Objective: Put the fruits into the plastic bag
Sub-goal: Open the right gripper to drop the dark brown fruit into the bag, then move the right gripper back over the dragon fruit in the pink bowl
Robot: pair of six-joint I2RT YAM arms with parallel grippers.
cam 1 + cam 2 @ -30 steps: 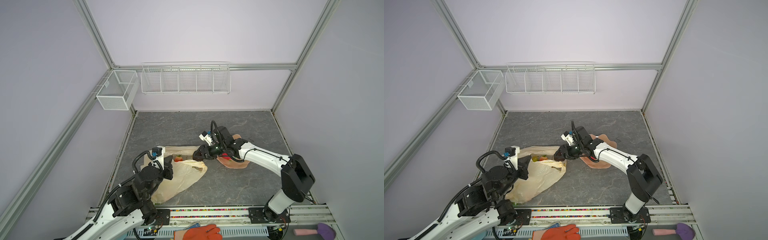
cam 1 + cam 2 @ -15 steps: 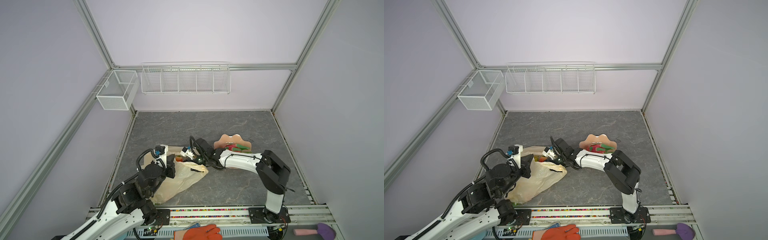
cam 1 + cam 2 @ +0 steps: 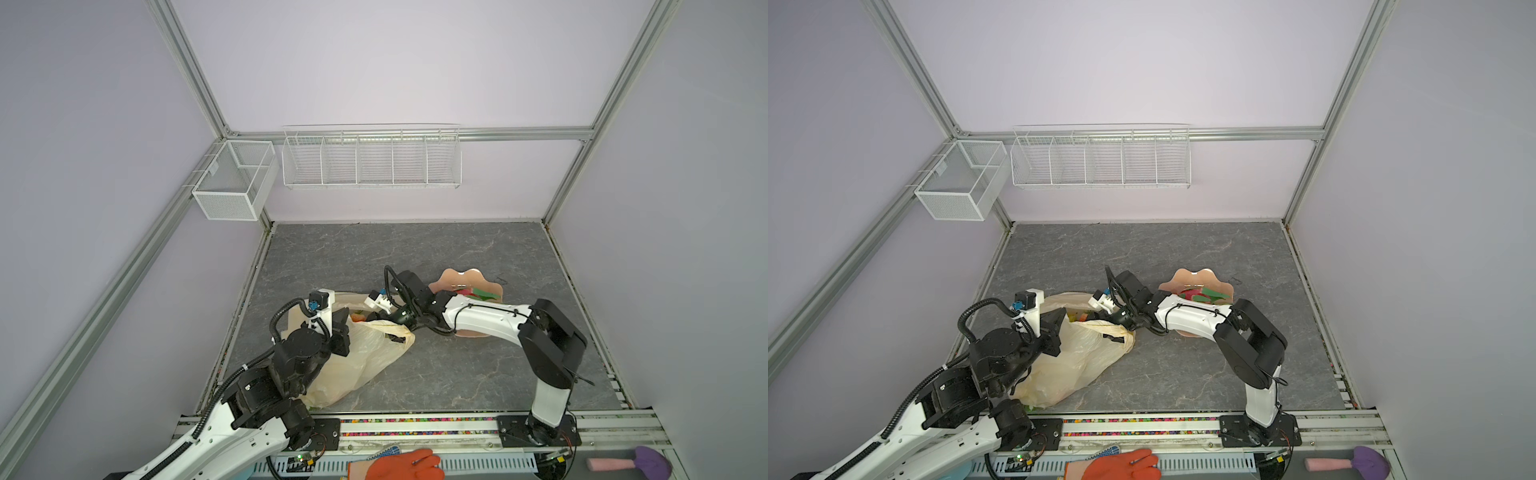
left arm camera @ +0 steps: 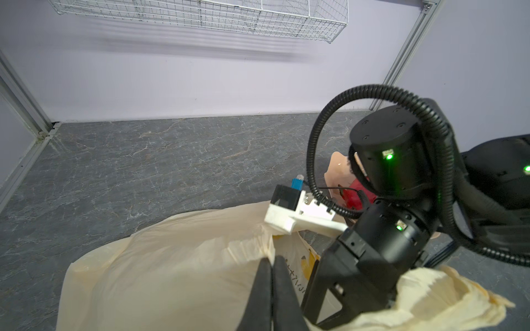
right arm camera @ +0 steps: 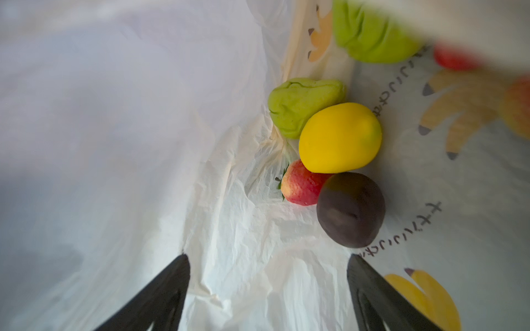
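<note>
The right gripper (image 5: 268, 258) reaches into the mouth of the thin, crinkly, cream-yellow plastic bag (image 3: 365, 361). Its two black fingers (image 5: 172, 286) are spread wide with nothing between them, only the bag's pale inner film beyond. Just past the fingertips, inside the bag, a smooth yellow lemon (image 5: 339, 137), a wrinkled green piece (image 5: 301, 106), a red strawberry (image 5: 299, 186) and a round dark-brown piece (image 5: 351, 209) lie touching in a cluster. A second green piece (image 5: 370, 37) lies apart from them.

The left gripper (image 4: 272, 259) has its fingers pressed together, pinching the bag's gathered rim. In both top views the bag lies on the front left of the grey marbled table (image 3: 415, 249), beside the left arm, and the right arm stretches across to it. Partly hidden behind that arm sits a peach wavy-edged plate (image 3: 457, 277), which carries a red dragon fruit with green scales (image 3: 478, 293), just to the right of the bag.
</note>
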